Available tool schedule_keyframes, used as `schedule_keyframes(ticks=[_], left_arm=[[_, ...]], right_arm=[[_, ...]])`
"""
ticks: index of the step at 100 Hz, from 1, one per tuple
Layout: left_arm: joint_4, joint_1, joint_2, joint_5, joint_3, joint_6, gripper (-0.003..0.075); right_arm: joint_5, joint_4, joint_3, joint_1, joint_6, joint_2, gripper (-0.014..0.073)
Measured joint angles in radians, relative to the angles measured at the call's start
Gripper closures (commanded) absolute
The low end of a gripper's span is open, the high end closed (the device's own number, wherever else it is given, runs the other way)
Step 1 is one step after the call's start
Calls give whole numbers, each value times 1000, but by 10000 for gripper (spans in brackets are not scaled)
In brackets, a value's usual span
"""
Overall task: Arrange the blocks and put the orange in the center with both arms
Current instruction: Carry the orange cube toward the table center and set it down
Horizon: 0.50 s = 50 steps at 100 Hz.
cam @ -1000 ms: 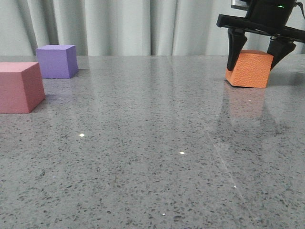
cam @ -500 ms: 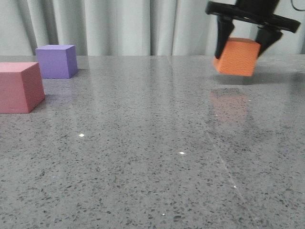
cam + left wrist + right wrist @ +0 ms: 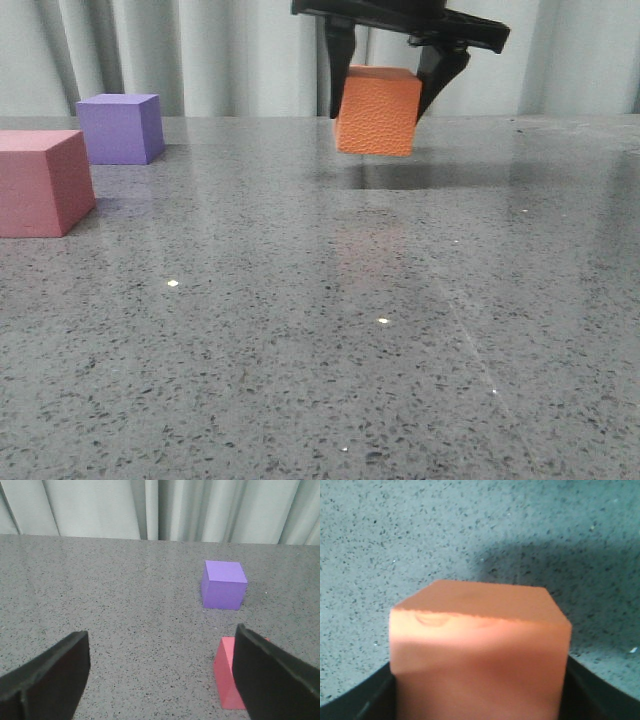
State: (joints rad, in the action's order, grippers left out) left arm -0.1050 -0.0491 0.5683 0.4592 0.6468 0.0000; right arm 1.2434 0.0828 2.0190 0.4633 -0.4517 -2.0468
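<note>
the right tool (image 3: 385, 85) had the orange cube (image 3: 377, 110) pinched between its two black fingers (image 3: 340, 75), one on each side, and the cube was hanging clear of the surface (image 3: 320, 330) with a dark shadow and a faint orange reflection under it. it sat near the middle of the front view, toward the far edge by the curtain (image 3: 230, 55). the cube looked matte with a fine pebbly, almost leathery texture, edges fairly crisp, and it was tipped just a little rather than hanging dead square. in the right wrist view the orange cube (image 3: 480, 645) filled the lower middle of the frame, top face darker than the near face, with a small shallow dent mark near one upper edge.

the purple cube (image 3: 120, 128) sat far back on the left, and the pink cube (image 3: 42, 182) was nearer the camera just beside it, the two close but not touching. both rested flat on the speckled grey surface.

the left tool (image 3: 160, 680) was spread wide open and gripped nothing; from its wrist view the purple cube (image 3: 224, 585) and part of the pink cube (image 3: 227, 672) showed beyond one finger.
</note>
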Motion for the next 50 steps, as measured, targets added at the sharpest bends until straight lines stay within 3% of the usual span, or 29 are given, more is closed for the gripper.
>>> schedule_keyframes(ticks=[50], left_arm=[[0, 0, 0, 0, 0, 0, 156]], right_arm=[[0, 20, 0, 80, -59, -58, 517]])
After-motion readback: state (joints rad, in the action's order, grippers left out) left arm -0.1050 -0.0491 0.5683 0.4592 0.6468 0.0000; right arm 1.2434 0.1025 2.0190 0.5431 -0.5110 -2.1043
